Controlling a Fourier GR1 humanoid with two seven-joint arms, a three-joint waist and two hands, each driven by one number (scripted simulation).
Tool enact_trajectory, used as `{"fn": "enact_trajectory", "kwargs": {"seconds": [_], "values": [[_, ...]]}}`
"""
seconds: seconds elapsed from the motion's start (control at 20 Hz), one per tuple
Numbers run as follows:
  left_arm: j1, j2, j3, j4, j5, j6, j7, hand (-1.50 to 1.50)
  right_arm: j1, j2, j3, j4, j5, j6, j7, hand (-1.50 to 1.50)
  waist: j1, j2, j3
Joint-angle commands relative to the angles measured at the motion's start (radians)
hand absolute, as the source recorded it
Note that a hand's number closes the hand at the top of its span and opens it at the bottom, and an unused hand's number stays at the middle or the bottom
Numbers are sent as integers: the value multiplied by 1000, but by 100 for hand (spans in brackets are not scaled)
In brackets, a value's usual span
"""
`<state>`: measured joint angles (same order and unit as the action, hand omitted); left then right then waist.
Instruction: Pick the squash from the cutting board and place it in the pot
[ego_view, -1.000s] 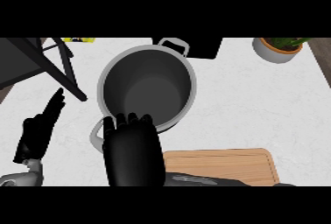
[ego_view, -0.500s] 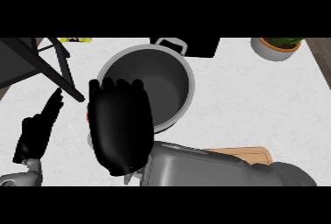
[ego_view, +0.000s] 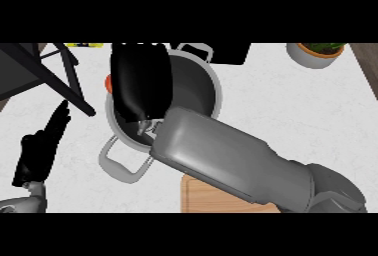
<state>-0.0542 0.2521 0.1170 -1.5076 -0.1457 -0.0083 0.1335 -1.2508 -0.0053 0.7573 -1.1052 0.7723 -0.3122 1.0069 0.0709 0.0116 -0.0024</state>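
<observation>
The right hand (ego_view: 139, 80) is hanging over the pot's (ego_view: 203, 97) left rim, fingers curling around an orange squash (ego_view: 109, 83) barely showing. The left hand (ego_view: 43, 147) is resting open at the left. The cutting board (ego_view: 210, 197) is lying near.

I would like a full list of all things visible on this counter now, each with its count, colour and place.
Round metal pot: one, grey, two loop handles, upper middle of the white counter.
Orange object: one, a sliver at the pot's left rim, mostly hidden by the hand; it may be the squash.
Wooden cutting board: one, light brown, lower middle, partly under the forearm.
Potted plant: one, green in a white pot, top right.
Dark chair-like frame: one, black, top left.
Right hand: black, over the pot's left side.
Left hand: black, resting at left edge.
</observation>
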Motion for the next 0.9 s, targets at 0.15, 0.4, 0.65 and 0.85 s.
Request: {"fn": "enact_trajectory", "kwargs": {"seconds": [0.15, 0.4, 0.65, 0.85], "values": [[-13, -13, -9, 20, -17, 11, -9, 0, -83, 5, -36, 313, -152, -127, -148, 150, 2, 8, 0], [0, -16, -15, -29, -6, -2, 7, 0, -37, 5, 23, 514, -131, -176, -287, 150, 19, 18, 0], [-49, -6, -15, 15, -14, -10, -4, 0, -45, 5, -54, 519, -310, -268, -321, -150, 47, 26, 0], [-52, -15, -31, -6, -24, -6, 5, 0, -44, 5, -85, 531, -412, -279, -409, -150, 65, 29, 1]]}}
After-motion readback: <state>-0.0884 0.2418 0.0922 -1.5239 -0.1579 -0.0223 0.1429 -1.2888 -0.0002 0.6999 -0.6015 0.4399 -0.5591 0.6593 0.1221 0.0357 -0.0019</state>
